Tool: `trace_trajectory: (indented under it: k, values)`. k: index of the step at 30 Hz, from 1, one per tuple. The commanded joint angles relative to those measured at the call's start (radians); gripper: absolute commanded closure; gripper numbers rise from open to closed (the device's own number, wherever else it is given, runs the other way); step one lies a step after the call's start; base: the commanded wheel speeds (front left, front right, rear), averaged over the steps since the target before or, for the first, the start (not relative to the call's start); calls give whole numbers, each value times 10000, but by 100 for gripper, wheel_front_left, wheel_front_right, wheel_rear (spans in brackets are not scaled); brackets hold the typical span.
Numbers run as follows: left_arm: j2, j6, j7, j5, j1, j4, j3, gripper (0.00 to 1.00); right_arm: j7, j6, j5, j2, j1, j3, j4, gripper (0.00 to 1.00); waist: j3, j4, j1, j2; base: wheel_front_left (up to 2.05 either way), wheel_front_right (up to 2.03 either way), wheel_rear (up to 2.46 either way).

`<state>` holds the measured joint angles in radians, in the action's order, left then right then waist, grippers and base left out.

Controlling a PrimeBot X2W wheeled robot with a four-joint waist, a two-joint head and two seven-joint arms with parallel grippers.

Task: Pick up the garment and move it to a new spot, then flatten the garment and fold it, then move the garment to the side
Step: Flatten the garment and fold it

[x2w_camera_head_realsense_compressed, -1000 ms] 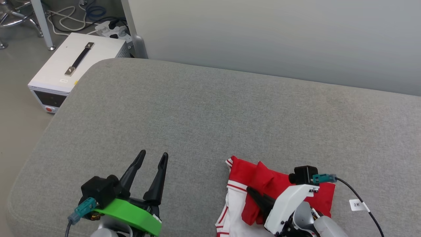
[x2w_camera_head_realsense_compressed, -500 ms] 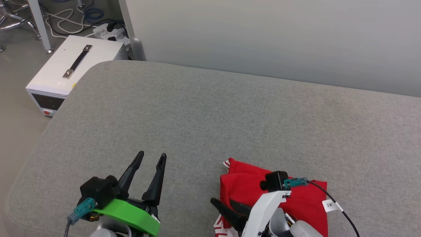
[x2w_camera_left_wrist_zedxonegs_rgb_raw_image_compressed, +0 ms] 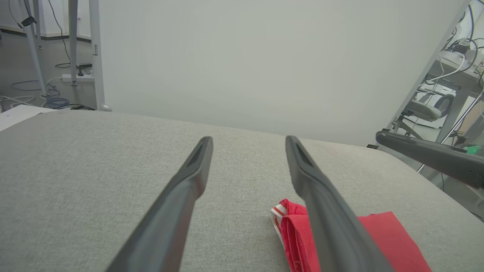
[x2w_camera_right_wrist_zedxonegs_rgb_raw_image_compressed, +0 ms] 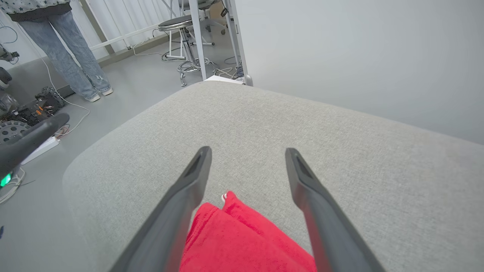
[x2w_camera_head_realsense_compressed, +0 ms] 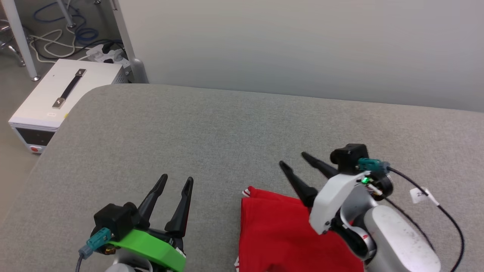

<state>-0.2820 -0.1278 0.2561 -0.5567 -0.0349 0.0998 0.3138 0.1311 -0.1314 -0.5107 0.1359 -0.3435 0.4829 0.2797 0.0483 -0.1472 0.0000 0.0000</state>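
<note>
Red fabric garment (x2w_camera_head_realsense_compressed: 280, 230), folded into a compact flat rectangle, lying on grey upholstered surface (x2w_camera_head_realsense_compressed: 211, 132), lower centre-right of head view. White-and-red striped trim (x2w_camera_head_realsense_compressed: 246, 192) peeks out at its upper-left corner. Bottom edge cut off by frame, right side partly hidden.

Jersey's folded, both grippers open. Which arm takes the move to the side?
Right, probably. The right gripper hangs open just above the far edge of the garment. The left gripper is open too, but over bare grey cushion, apart from the garment.
</note>
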Motion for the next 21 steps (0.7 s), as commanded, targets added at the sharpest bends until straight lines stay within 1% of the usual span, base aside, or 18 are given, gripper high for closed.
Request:
trace_trajectory:
  k: [1, 4, 5, 7, 10, 12, 15, 18, 21]
  values:
    - [18, -29, 57, -9, 233, -59, 12, 0, -126, 7, 426, 282, -84, -173, -205, 0, 73, 188, 0, 0, 0, 0, 0]
    - [47, -29, 57, 0, 235, -102, 56, 0, -347, 7, 1356, 823, 5, -571, -671, 0, 72, 338, 0, 0, 0, 0, 0]
    - [111, -29, 57, -23, 234, -186, 64, 0, -754, 7, 2314, 1346, 234, -992, -1194, 0, 54, 479, 0, 0, 0, 0, 0]
    - [156, -29, 57, -9, 217, -333, 86, 0, -1241, 7, 3213, 1812, 419, -1088, -1586, 0, 32, 564, 0, 0, 0, 0, 0]
    - [247, -29, 57, 14, 236, -625, 134, 0, -1770, 7, 3766, 1950, 1015, -1698, -1944, 0, -1, 640, 0, 0, 0, 0, 0]
    - [272, -29, 57, 166, 279, -732, 148, 0, -2024, 7, 3952, 1911, 1500, -2217, -2174, 0, -27, 671, 0, 0, 0, 0, 0]
    - [385, -29, 57, 332, 361, -780, 17, 0, -2391, 7, 4071, 1640, 2209, -3072, -2615, 0, -95, 705, 0, 0, 0, 0, 0]
    - [529, -29, 57, 520, 437, -738, -195, 0, -2771, 7, 4178, 1304, 2797, -3725, -3003, 0, -139, 718, 0, 0, 0, 0, 0]
    - [707, -29, 57, 769, 531, -644, -494, 0, -3112, 7, 4325, 778, 3403, -4409, -3319, 0, -149, 715, 0, 0, 0, 0, 0]
